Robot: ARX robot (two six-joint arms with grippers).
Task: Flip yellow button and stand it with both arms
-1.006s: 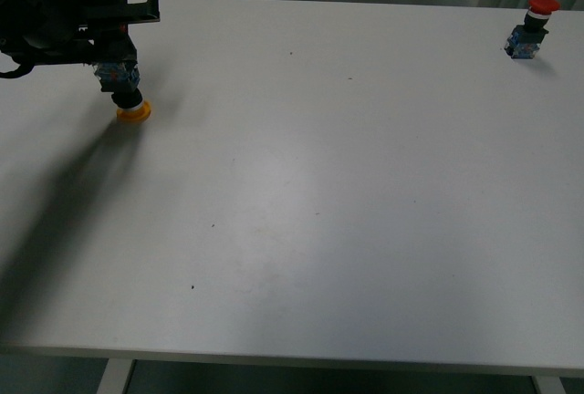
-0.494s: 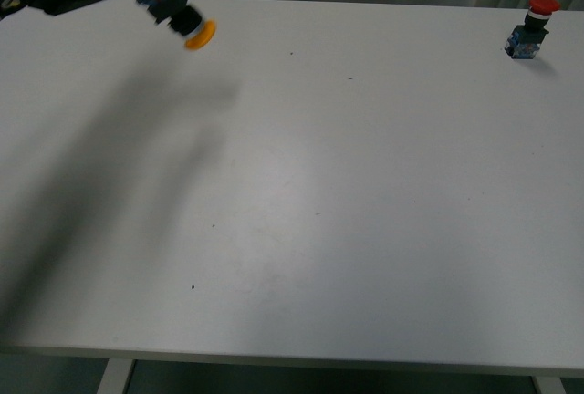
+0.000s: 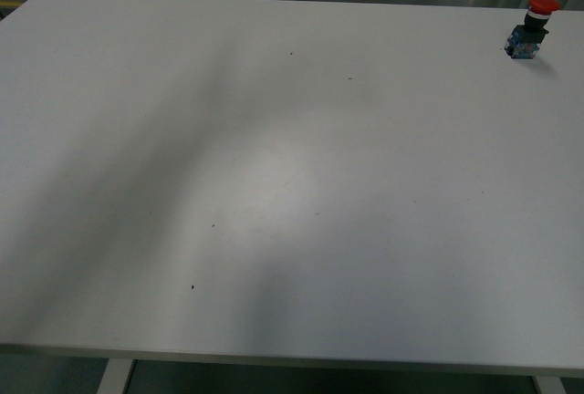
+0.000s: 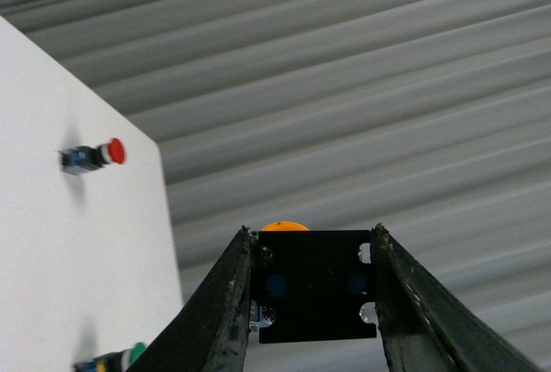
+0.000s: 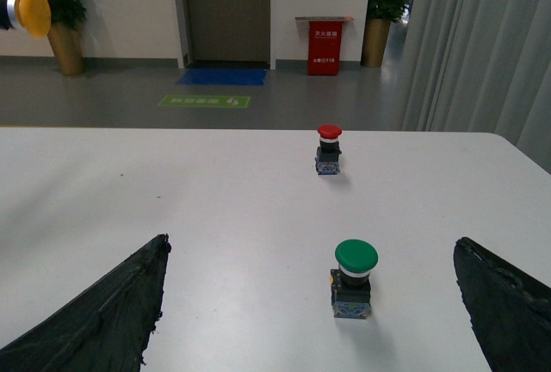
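My left gripper (image 4: pixel 312 238) is clamped on the black body of the yellow button (image 4: pixel 314 290), holding it in the air off the table (image 3: pixel 274 184). My right gripper (image 5: pixel 310 251) gapes wide above a green push-button (image 5: pixel 355 279). A red push-button (image 3: pixel 531 25) stands at the table's 1 o'clock.

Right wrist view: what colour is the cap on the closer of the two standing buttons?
Green. The green-capped button shows best in the right wrist view.

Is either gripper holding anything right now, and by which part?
The left gripper holds the yellow button by its black block body, one finger on each side, cap pointing away. The right gripper is open, holding nothing.
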